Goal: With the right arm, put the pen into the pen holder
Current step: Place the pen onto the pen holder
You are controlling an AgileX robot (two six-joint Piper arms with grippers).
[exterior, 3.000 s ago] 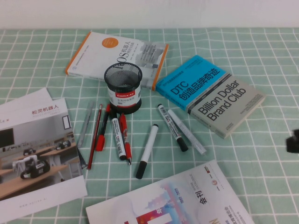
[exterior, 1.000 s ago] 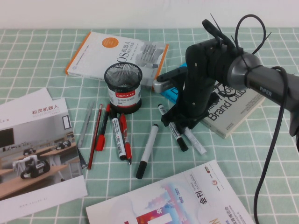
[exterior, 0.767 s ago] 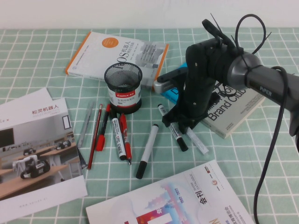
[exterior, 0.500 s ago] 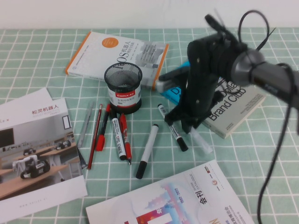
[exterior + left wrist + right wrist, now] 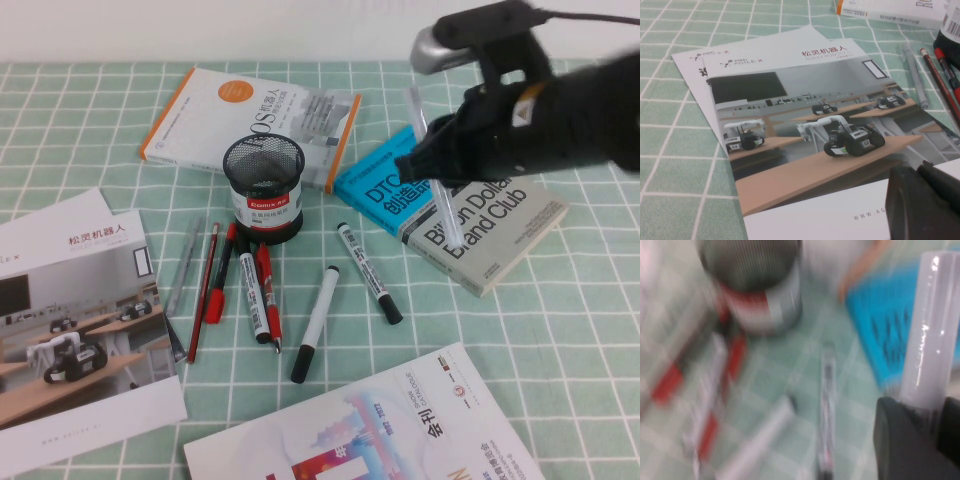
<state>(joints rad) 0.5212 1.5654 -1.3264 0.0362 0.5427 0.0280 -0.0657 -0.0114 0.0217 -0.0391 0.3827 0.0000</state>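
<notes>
In the high view, the right gripper [image 5: 432, 172] had lifted up off the table since half a second before. It was now in the air over the blue book [image 5: 452, 201], to the right of the pen holder [image 5: 264, 189]. The pen [image 5: 432, 165] was no longer lying by the markers. It had gone up with the gripper, pinched tight between the fingers and tilted a little, with both ends sticking out. The pen looked thin, smooth and see-through. The pen holder was a round black cup made of wire mesh, with a red and white band low down. It had not moved. A white marker [image 5: 367, 271] with a black cap still lay flat on the green checked cloth [image 5: 560, 330].

In the left wrist view, the left gripper [image 5: 927, 200] was a dark blurry shape over a shiny paper brochure [image 5: 810, 135]. I could not tell if it was open or closed.

In the right wrist view, the clear pen [image 5: 932, 335] stood up from the black fingers [image 5: 902, 440] of the right gripper [image 5: 920, 415]. The mesh cup [image 5: 757, 285] showed, all blurry.
</notes>
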